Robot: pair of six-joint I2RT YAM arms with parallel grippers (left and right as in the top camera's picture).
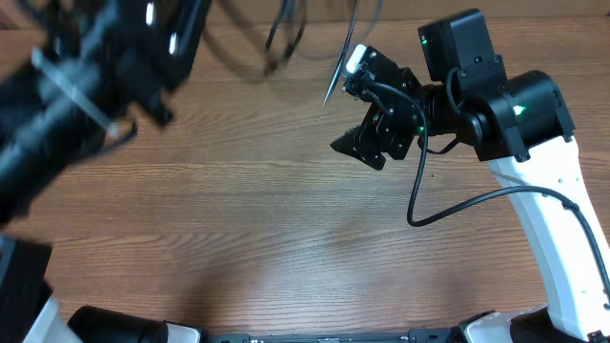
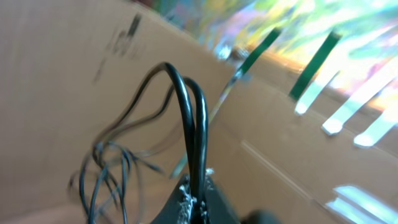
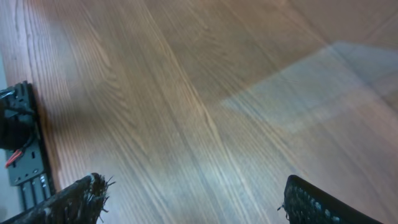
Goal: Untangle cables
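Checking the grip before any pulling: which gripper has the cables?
The left gripper, shut on a doubled black loop of the cables. The right gripper stands open with nothing between its fingers, above the wooden table.

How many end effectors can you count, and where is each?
2. The left end effector is shut on the cables near a cardboard box; the right end effector stands open above the table.

You're working at a robotics lab bench: a wood-grain surface [image 1: 286, 238], a white-and-black robot arm [image 1: 558, 210] over it, and cardboard sheeting [image 2: 56, 81] with green tape strips [image 2: 317, 62].
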